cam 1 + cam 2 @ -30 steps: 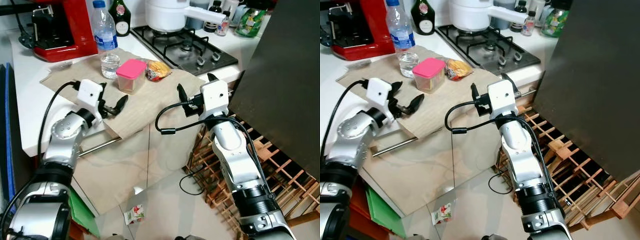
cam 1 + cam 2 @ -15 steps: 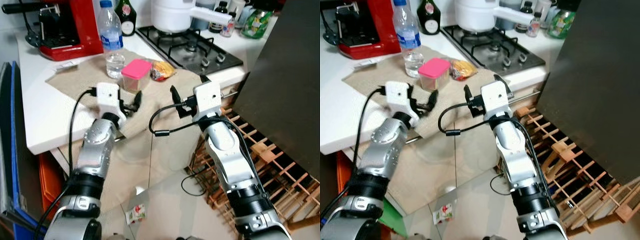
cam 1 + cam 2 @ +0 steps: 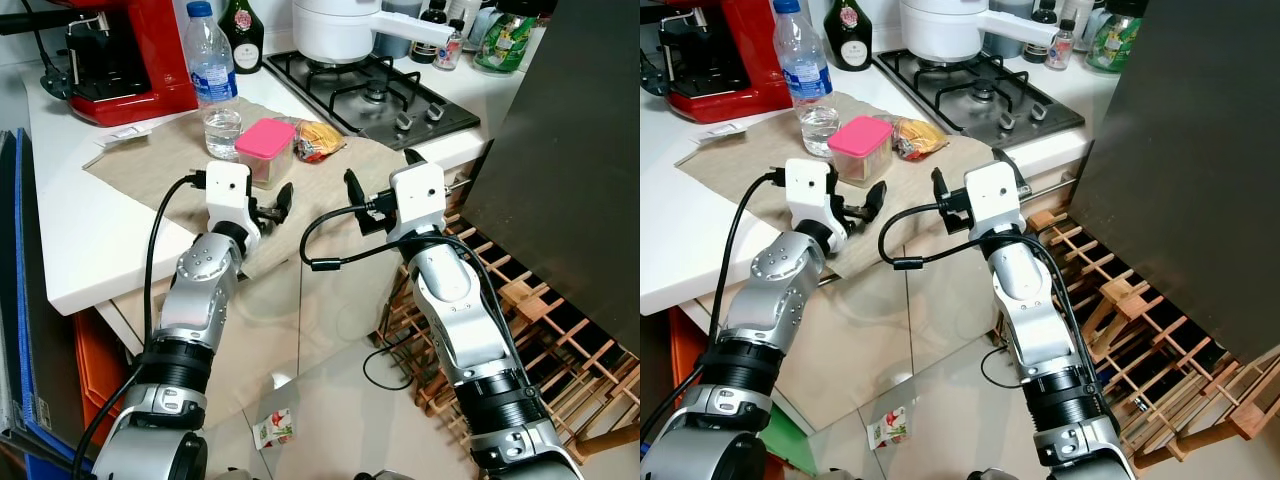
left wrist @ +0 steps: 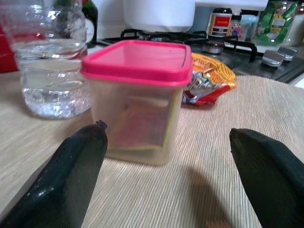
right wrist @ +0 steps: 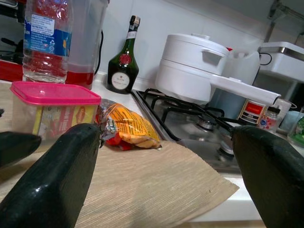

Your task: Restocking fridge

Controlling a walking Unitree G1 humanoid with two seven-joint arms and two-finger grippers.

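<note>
The head views take in the whole counter (image 3: 70, 240): one beige woven mat (image 3: 150, 165), one tub (image 3: 263, 152) on it, one plastic water bottle (image 3: 211, 62), one snack packet (image 3: 318, 139), a red machine (image 3: 130, 50), a dark glass bottle (image 3: 240, 32), a black hob (image 3: 375, 95) and a white pot (image 3: 340, 25). They also show a wooden rack (image 3: 560, 330) by the floor and a small carton (image 3: 270, 428) on the tiles.

The left wrist view adds detail: the tub is clear, square-sided plastic with a pink lid, something flat and yellowish inside, and stands on the ribbed mat, the clear water bottle (image 4: 50, 83) just beside it.

The left gripper (image 3: 272, 203) sits low over the mat's near edge, near the tub, its fingers (image 4: 76, 161) spread wide and holding nothing.

The right gripper (image 3: 378, 185) hangs at the counter's edge, pointed toward the packet, also spread wide and empty. The right wrist view shows the packet as crinkled orange foil touching the tub's side.
</note>
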